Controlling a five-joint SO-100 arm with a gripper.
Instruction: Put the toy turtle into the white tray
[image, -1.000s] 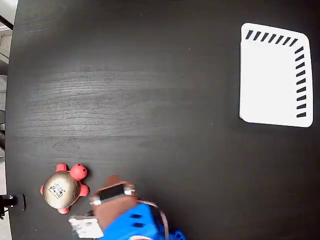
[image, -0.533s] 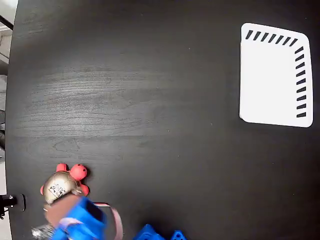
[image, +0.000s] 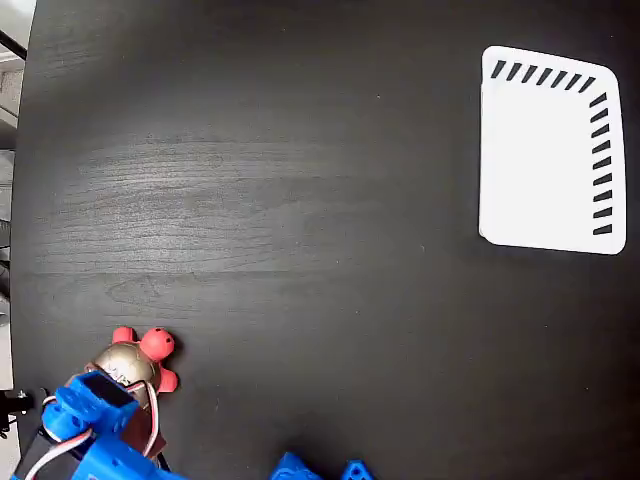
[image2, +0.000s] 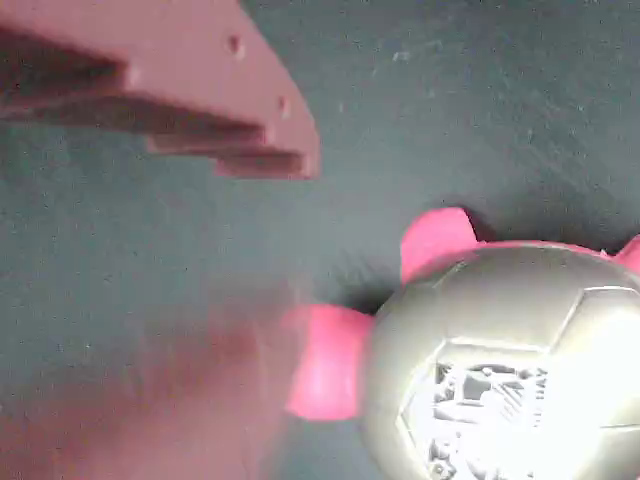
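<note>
Near the lower left corner of the worktop, your tool hung spread open over the toy turtle, gripping nothing, while the white tray sat well apart at the upper right. From the wrist view the turtle lay off to the right of the gap, not between the fingers. Had you closed from there, one finger would likely have struck the domed shell and knocked the turtle aside.

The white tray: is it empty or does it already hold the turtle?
Empty. The white tray shows only its bare surface; the toy turtle sits on the table far away, at lower left.
</note>
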